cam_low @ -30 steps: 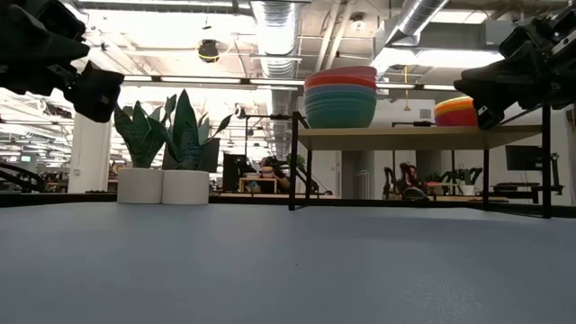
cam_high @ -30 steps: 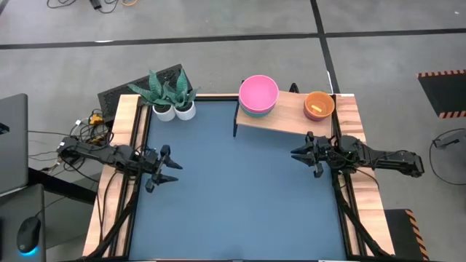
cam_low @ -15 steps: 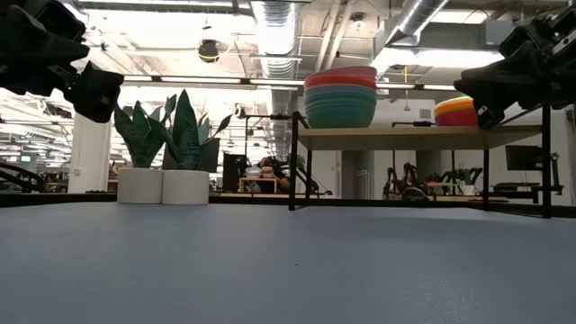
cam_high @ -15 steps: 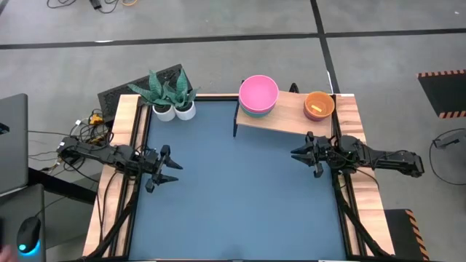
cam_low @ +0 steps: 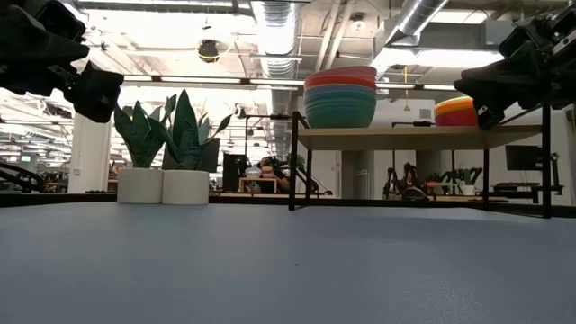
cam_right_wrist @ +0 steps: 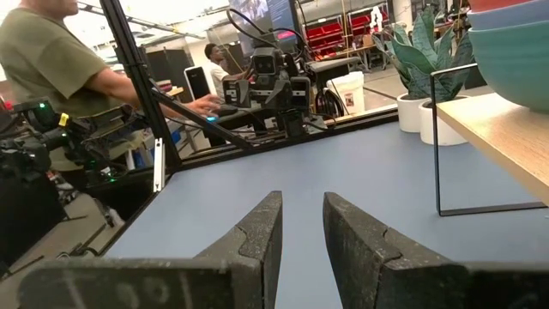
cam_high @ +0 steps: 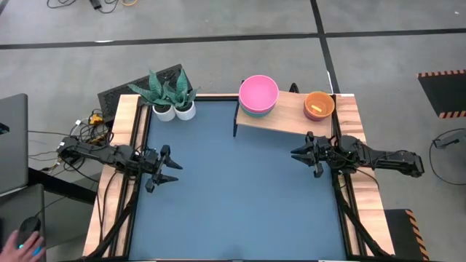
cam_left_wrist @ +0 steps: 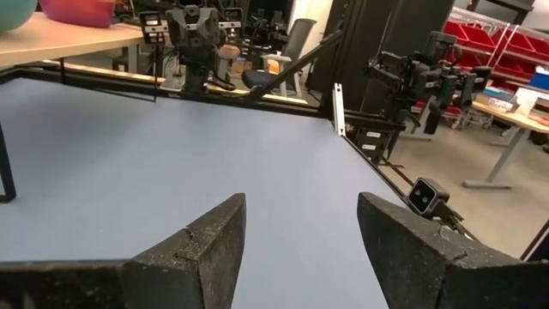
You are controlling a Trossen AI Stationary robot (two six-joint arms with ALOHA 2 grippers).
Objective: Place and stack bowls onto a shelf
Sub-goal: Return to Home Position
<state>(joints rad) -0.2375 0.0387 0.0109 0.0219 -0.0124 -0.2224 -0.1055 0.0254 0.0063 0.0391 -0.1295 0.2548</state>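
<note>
The light wood shelf [cam_high: 287,116] stands on thin dark legs at the table's far right. On its left end sits a stack of larger bowls [cam_high: 258,95] with the pink one on top; in the low view the stack [cam_low: 340,97] shows several nested rims. On its right end sits a stack of smaller bowls [cam_high: 319,105], orange on top, also seen low [cam_low: 456,112]. My left gripper [cam_high: 166,167] hovers open over the table's left side, holding nothing. My right gripper [cam_high: 302,154] hovers open just in front of the shelf's right end, holding nothing.
Two white plant pots [cam_high: 175,110] with spiky green plants stand at the far left corner. Wooden side rails [cam_high: 124,167] run along both table sides. The blue tabletop [cam_high: 240,196] lies between the arms. A person's hand [cam_high: 18,244] rests on a mouse off the table's near left.
</note>
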